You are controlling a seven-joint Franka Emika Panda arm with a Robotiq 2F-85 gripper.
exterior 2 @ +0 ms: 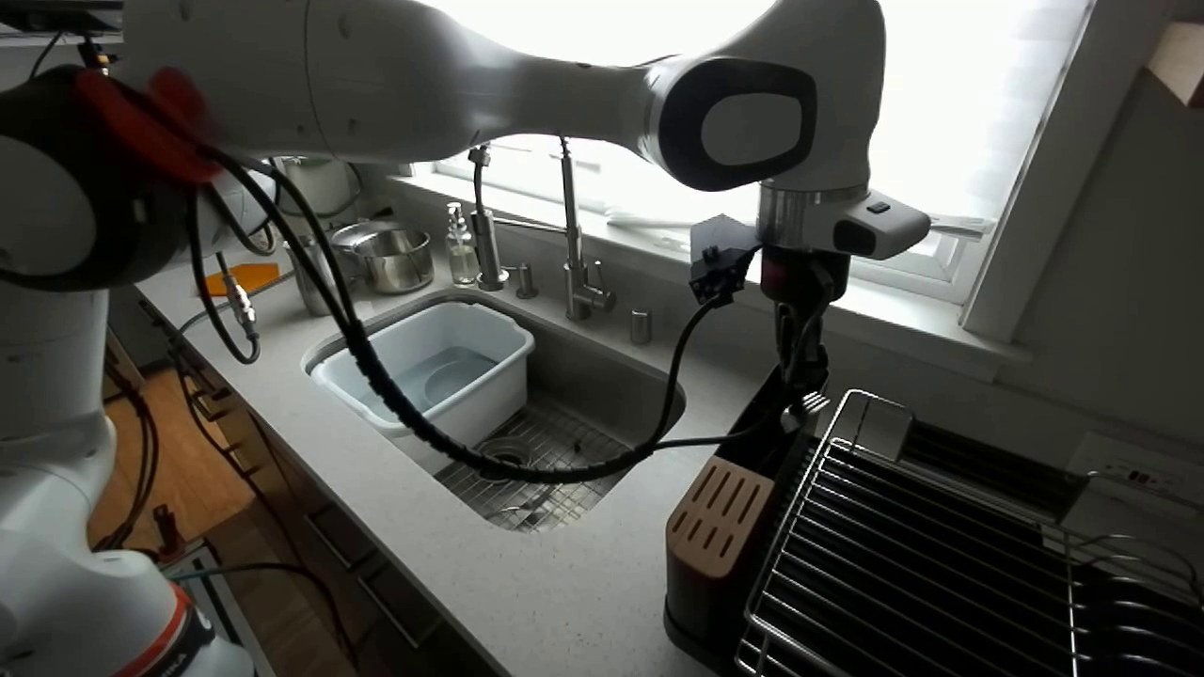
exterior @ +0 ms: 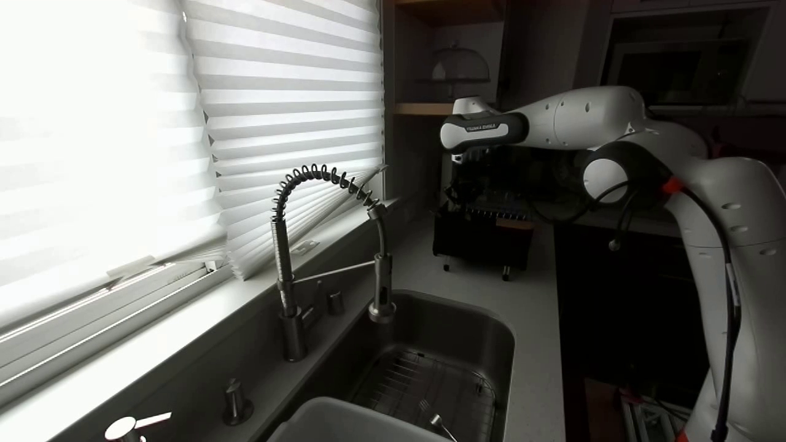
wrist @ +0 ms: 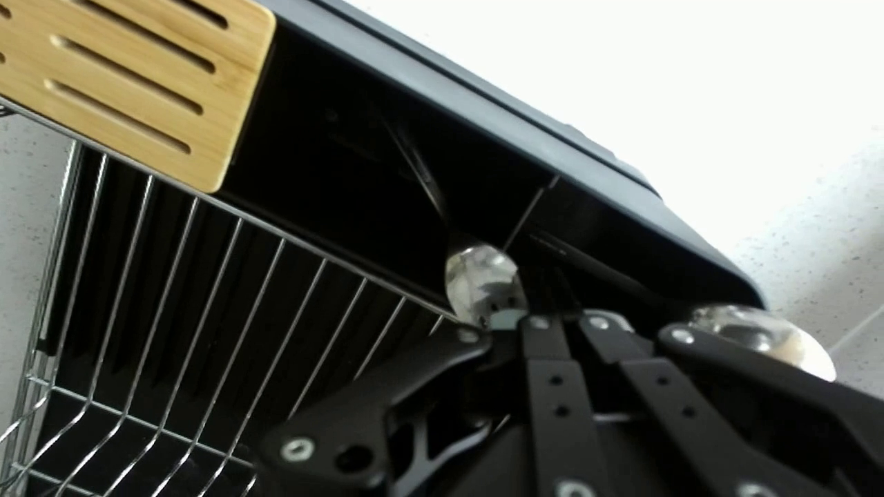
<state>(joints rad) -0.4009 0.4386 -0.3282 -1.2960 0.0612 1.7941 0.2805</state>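
Fingers (wrist: 544, 338) at lower centre, wrist view: drawn fully together, no wide thing betw. them; whether a thin handle is pinched can't be told — the contact itself is hidden. Gripper (wrist: 570, 319) points down at the mouth of a black utensil caddy (wrist: 476, 107). Just beside the fingers, a bright-headed cutlery piece (wrist: 476, 276), its handle running down into the caddy's dark interior; spoon or fork unclear from here. A second bright head (wrist: 770, 335), partly behind the gripper, shows on the opposite side, near the caddy's end. In an exterior view, a fork (exterior 2: 809, 406) juts, tilted, just below the gripper toward the wire dish rack (exterior 2: 941, 555); poss. one of these same pieces.

Step in hand (judged): handling cutlery at the caddy, w/ the fingers down among the utensil heads. Next move, as judged, calls for opening the fingers, then closing them again — clear of the caddy rim and of neighbouring utensils.

Farther out: slotted wooden cover (wrist: 145, 76) on the caddy's other end, rack alongside; then the sink (exterior 2: 602, 376), w/ a pale tub (exterior 2: 489, 404) standing in it and another fork-like utensil (exterior: 437, 421) on the sink grid (exterior: 405, 374). Beyond, a spring-necked faucet (exterior: 281, 258) and a pleated blind (exterior: 288, 73).
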